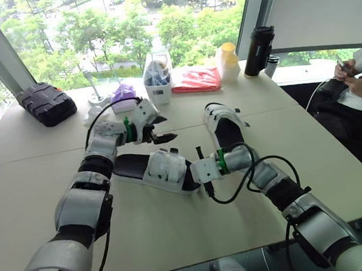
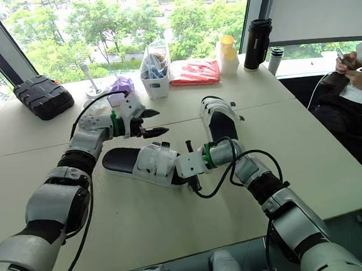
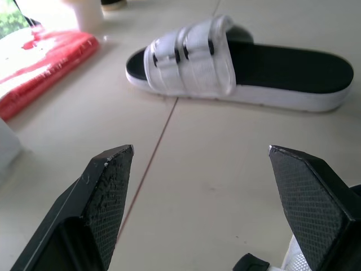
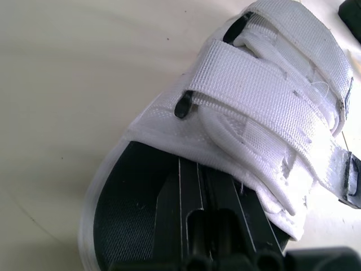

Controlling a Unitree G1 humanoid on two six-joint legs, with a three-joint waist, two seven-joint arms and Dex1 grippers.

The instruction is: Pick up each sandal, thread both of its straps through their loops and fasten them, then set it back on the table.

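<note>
On the pale table (image 1: 176, 236), two sandals with white straps and black footbeds are laid flat: the near sandal (image 1: 155, 169) in front of the arms and the far sandal (image 1: 225, 124) beyond it to the right. The right gripper (image 4: 194, 169) is seen with its fingers pressed together, slid along the near sandal's footbed under the straps. The left gripper (image 1: 166, 128) is held wide open and empty above the table, just beyond the near sandal
</note>
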